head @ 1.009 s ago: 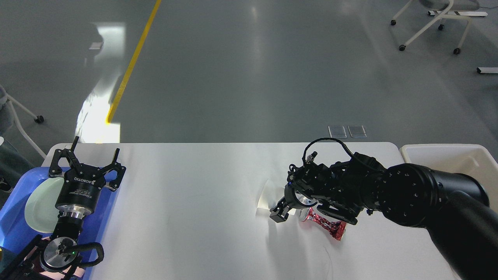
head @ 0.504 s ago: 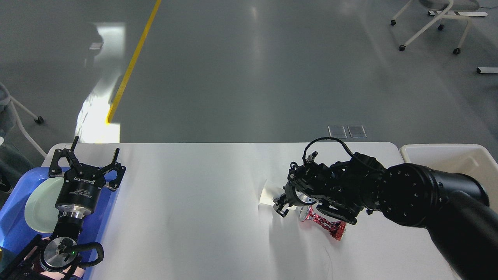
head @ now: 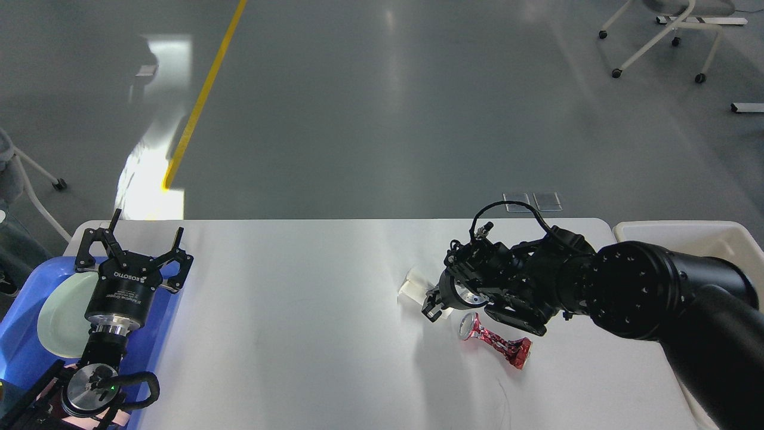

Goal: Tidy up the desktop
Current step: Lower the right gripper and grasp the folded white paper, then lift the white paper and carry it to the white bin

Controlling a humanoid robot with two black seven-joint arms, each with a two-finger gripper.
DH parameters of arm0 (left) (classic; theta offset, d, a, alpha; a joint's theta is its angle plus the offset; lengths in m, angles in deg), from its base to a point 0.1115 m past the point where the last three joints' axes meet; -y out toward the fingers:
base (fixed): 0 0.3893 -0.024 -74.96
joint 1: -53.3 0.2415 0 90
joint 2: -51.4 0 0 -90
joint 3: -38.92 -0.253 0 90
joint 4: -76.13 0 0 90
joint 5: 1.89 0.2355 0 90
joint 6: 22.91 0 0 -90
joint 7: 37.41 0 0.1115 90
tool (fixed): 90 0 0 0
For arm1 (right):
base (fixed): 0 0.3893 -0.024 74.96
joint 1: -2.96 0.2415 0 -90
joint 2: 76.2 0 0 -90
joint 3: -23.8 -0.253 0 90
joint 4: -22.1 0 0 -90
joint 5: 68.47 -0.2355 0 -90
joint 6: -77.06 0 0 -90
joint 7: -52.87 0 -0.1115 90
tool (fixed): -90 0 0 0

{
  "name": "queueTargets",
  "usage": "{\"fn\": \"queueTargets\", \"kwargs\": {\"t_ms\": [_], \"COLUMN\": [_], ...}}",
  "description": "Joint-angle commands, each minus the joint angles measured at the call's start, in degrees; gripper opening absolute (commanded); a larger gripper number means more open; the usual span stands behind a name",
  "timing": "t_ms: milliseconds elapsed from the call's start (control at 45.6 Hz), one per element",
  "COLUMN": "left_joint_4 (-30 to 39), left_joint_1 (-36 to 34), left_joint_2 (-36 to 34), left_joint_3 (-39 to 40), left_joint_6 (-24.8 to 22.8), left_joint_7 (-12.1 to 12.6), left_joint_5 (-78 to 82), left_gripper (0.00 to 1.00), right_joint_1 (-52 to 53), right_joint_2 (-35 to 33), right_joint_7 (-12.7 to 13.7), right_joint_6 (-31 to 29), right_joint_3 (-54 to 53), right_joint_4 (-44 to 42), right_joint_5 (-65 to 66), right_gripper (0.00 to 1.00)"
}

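Note:
The white desktop (head: 298, 310) fills the lower part of the head view. My right gripper (head: 430, 303) is over its middle right, with its fingers closed on a small white squashed paper cup (head: 413, 285) that sticks out to the left. A crushed red can (head: 498, 343) with a silver top lies on the desktop just right of and below that gripper, apart from it. My left gripper (head: 134, 243) is open and empty, pointing away from me above the blue tray (head: 24, 346) at the left edge.
A pale green plate (head: 62, 313) lies in the blue tray under my left arm. A cream plastic bin (head: 686, 239) stands off the table's right end. A thin wire-like strand (head: 506, 400) lies near the front edge. Chairs stand on the grey floor beyond.
My right gripper closed on the white cup, squashing it smaller, and rose slightly toward the back. The red can's silver top is now uncovered. The left arm has not moved.

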Motion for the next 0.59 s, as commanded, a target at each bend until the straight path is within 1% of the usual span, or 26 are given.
{"fn": "queueTargets", "kwargs": {"t_ms": [0, 154, 219, 285, 373, 461, 482, 504, 570], "left_joint_4": [0.0, 0.0, 0.0, 0.0, 0.0, 0.0, 0.0, 0.0, 0.0], "left_joint_1": [0.0, 0.0, 0.0, 0.0, 0.0, 0.0, 0.0, 0.0, 0.0], "left_joint_2": [0.0, 0.0, 0.0, 0.0, -0.1, 0.0, -0.1, 0.0, 0.0], "left_joint_3": [0.0, 0.0, 0.0, 0.0, 0.0, 0.0, 0.0, 0.0, 0.0], "left_joint_6": [0.0, 0.0, 0.1, 0.0, 0.1, 0.0, 0.0, 0.0, 0.0], "left_joint_7": [0.0, 0.0, 0.1, 0.1, 0.1, 0.0, 0.1, 0.1, 0.1], "left_joint_5": [0.0, 0.0, 0.0, 0.0, 0.0, 0.0, 0.0, 0.0, 0.0], "left_gripper": [0.97, 0.97, 0.97, 0.97, 0.97, 0.97, 0.97, 0.97, 0.97], "right_joint_1": [4.1, 11.5, 15.6, 19.9, 25.1, 30.2, 33.0, 34.2, 37.5], "right_joint_2": [-2.0, -4.9, -6.3, -7.4, -8.4, -10.9, -11.7, -12.2, -13.9], "right_joint_7": [-0.1, 0.0, 0.0, 0.3, 2.9, 4.0, 4.3, 4.7, 6.5], "right_joint_6": [-0.4, -3.0, -5.2, -8.6, -14.5, -20.2, -23.2, -24.4, -28.1], "right_joint_3": [0.0, 0.0, 0.1, 0.5, 0.8, 0.8, 1.1, 1.2, 2.2], "right_joint_4": [4.2, 12.0, 15.7, 19.0, 22.6, 25.8, 27.3, 28.1, 30.7], "right_joint_5": [-5.2, -10.3, -13.2, -16.4, -20.8, -28.7, -33.4, -35.1, -38.9], "right_gripper": [0.00, 0.00, 0.00, 0.00, 0.00, 0.00, 0.00, 0.00, 0.00]}}
